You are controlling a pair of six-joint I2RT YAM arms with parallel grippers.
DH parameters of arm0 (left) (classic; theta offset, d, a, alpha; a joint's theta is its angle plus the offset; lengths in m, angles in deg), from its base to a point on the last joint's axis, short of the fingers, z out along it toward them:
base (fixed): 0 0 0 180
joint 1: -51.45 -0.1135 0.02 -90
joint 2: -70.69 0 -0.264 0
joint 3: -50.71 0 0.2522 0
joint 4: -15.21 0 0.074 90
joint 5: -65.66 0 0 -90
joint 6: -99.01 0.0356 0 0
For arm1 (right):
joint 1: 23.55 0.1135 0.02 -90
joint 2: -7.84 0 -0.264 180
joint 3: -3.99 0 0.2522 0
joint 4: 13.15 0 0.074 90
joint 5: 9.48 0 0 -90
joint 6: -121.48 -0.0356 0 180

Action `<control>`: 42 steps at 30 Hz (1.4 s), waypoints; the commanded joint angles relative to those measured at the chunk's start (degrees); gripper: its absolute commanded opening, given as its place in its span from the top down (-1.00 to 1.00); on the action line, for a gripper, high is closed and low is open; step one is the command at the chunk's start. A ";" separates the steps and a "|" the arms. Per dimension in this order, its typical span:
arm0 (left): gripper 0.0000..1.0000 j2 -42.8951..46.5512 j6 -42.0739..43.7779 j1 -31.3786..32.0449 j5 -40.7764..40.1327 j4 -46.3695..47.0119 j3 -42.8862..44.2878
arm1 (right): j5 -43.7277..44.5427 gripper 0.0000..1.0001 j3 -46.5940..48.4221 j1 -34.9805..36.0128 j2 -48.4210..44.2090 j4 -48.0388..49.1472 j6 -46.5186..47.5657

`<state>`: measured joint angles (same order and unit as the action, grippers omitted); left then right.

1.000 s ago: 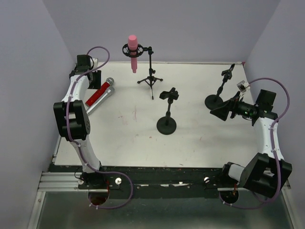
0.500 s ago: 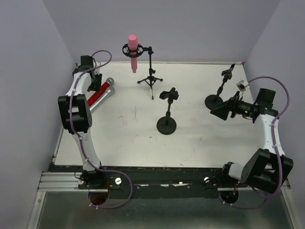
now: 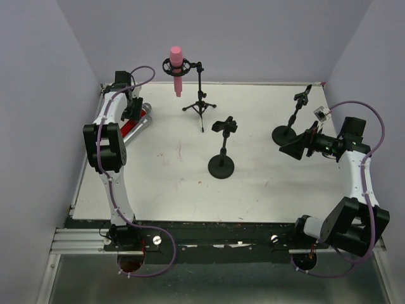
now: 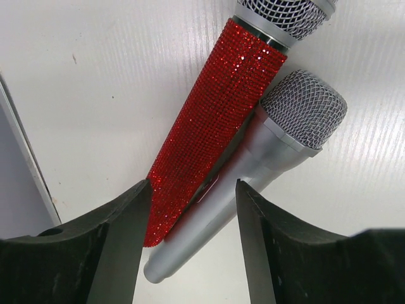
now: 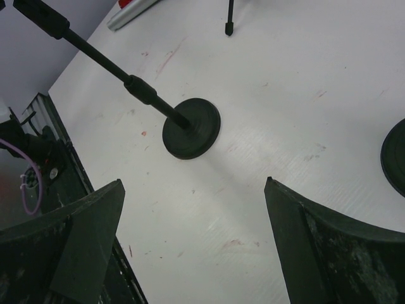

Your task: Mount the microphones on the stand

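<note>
The pink microphone [image 3: 176, 71] hangs in the ring mount of the tripod stand [image 3: 200, 104] at the back. The glossy red microphone [image 4: 209, 120] and the silver-grey microphone [image 4: 253, 171] lie side by side, touching, on the table at the far left, mesh heads pointing away. In the top view my left arm partly covers the red one [image 3: 130, 128]. My left gripper [image 4: 193, 190] is open, hovering above them, its fingers either side of their tail ends. My right gripper [image 3: 292, 147] is open and empty above the table at the right.
A short round-base stand [image 3: 221, 166] with a clip stands mid-table; it also shows in the right wrist view [image 5: 191, 128]. A second round-base stand [image 3: 286, 133] stands close to my right gripper. Walls close the left, back and right sides.
My left gripper has moved down and slightly to the right, and is now over the red and silver microphones. My right arm has shifted only slightly.
</note>
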<state>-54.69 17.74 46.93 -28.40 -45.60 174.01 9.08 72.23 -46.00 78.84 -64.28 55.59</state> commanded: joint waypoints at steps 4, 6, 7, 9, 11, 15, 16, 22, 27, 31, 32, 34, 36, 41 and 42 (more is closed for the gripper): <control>-0.31 -3.63 0.14 0.56 0.80 -4.89 5.50 | -1.51 -1.00 1.95 -0.04 0.36 -2.36 1.54; -0.34 -4.16 0.32 0.47 1.59 -5.51 6.56 | -1.51 -1.00 2.12 -0.04 0.36 -2.45 1.72; -0.31 -4.52 0.41 0.47 1.68 -5.77 7.00 | -1.51 -1.00 2.21 -0.04 0.36 -2.62 1.81; -0.28 -5.13 0.67 0.47 1.60 -6.21 8.15 | -1.51 -1.00 2.30 -0.04 0.45 -2.80 1.98; -0.26 -5.40 0.94 0.30 0.63 -5.87 8.41 | -1.60 -1.00 2.47 -0.04 0.54 -3.15 2.25; 0.12 -6.28 1.20 0.47 -2.00 -5.69 9.64 | -1.69 -1.00 3.09 -0.13 0.89 -4.29 3.21; 0.12 -6.36 1.29 0.38 -2.79 -5.77 9.90 | -1.69 -1.00 3.18 -0.04 0.98 -4.64 3.39; 0.12 -6.54 1.81 0.56 -6.31 -5.60 10.00 | -2.04 -1.00 3.79 -0.04 1.51 -6.05 4.71; 0.14 -5.49 2.69 0.47 -9.13 -5.07 8.50 | -2.39 -1.00 4.41 -0.04 1.86 -7.81 6.29; 0.19 -4.79 3.22 0.56 -9.13 -5.07 7.19 | -2.56 -1.00 4.67 -0.13 2.03 -8.43 6.82; 0.21 -4.52 3.31 0.56 -9.30 -5.07 6.75 | -2.65 -1.00 4.76 -0.04 2.03 -8.69 6.91; 0.22 -3.56 3.57 0.47 -9.65 -4.72 5.26 | -2.74 -1.00 4.85 -0.13 2.03 -8.87 7.08; 0.24 -2.42 4.01 0.56 -10.88 -3.76 2.89 | -2.83 -1.00 4.93 -0.04 2.03 -9.04 7.17; 0.29 -0.48 4.80 0.03 -11.24 -2.52 -0.99 | -3.27 -1.00 5.02 -0.04 2.12 -9.74 7.70; 0.29 -0.30 4.98 -0.06 -10.98 -2.44 -1.43 | -3.35 -1.00 5.11 -0.13 2.12 -9.83 7.78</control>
<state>-57.20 21.28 47.26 -37.47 -47.63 175.28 7.70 75.68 -46.00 80.35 -72.19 61.89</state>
